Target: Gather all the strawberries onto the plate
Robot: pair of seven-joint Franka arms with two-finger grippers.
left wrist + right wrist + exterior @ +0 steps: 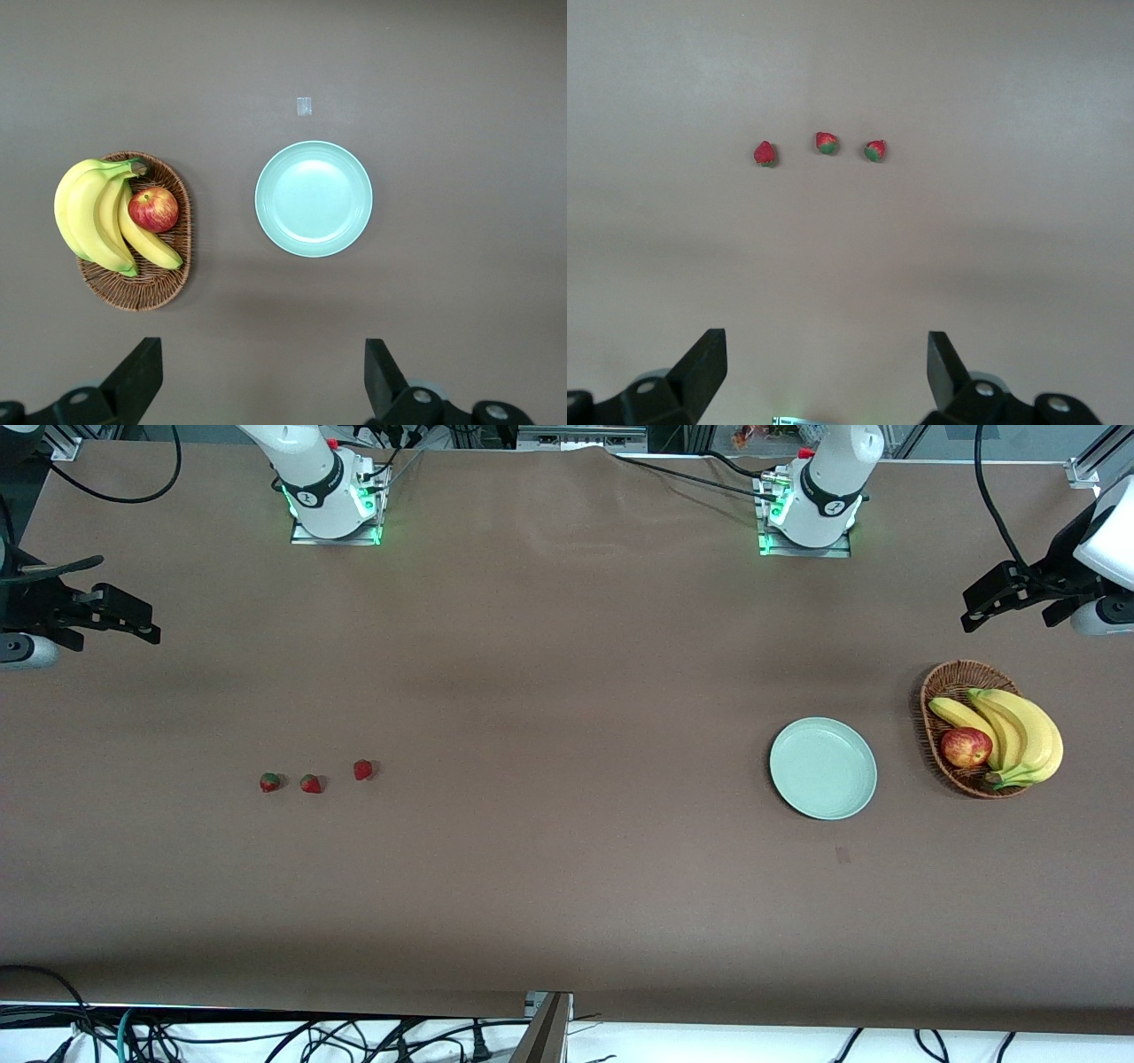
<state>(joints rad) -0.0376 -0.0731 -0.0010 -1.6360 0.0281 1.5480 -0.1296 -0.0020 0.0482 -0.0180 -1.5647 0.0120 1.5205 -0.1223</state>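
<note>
Three strawberries lie in a row on the brown table toward the right arm's end: one (270,782), one (311,784) and one (363,770). In the right wrist view they show as small red berries (765,154), (827,143), (875,150). My right gripper (120,636) (827,363) hangs open and empty, up in the air at that end's edge. The mint-green plate (823,768) (314,198) sits bare toward the left arm's end. My left gripper (1005,618) (263,367) hangs open and empty above the table near the basket.
A wicker basket (952,686) (133,292) beside the plate holds bananas (1019,731) (93,212) and a red-yellow apple (966,747) (153,210). A small tape mark (842,855) (304,106) lies nearer the front camera than the plate. Wide bare table separates strawberries and plate.
</note>
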